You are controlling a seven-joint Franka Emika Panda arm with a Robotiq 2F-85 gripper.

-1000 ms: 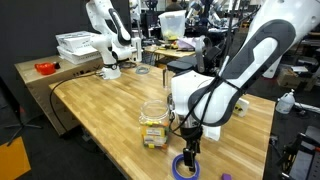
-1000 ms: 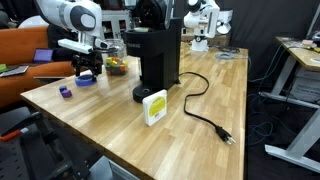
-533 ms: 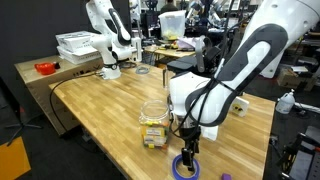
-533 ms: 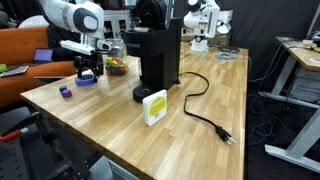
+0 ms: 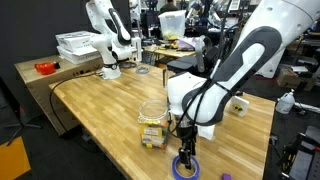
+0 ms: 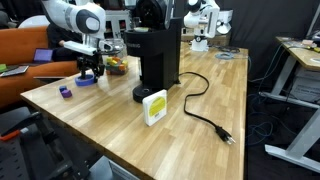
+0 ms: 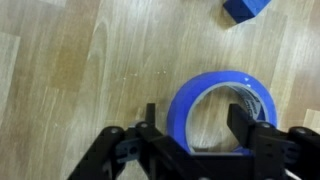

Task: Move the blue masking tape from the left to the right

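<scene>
**Tape ring straddled at the bench corner, grip not yet firm**

Tape is the whole job here: the blue masking tape lies flat on the bench, close to an edge and near one corner, as both exterior views show. The end effector stands directly over it with its jaws apart, astride one side of the ring, one finger outside the wall and one in the open centre. I judge it released, with the wall between the pads but not pinched.

The roll should be light and fairly stiff, though its paper wall may give a little under a hard squeeze. The smooth outer face could slip, and the bare edges may be slightly tacky against the wood. Taking the wall across its thickness, as the jaws are set now, looks like the right hold. A straight lift should free it.

A tiny purple piece sits just beyond the ring, apart from it, and could be nudged. Further along the bench stand a clear jar, a small white and yellow box, the coffee maker and its trailing cord. A carry across the bench should pass above these
</scene>
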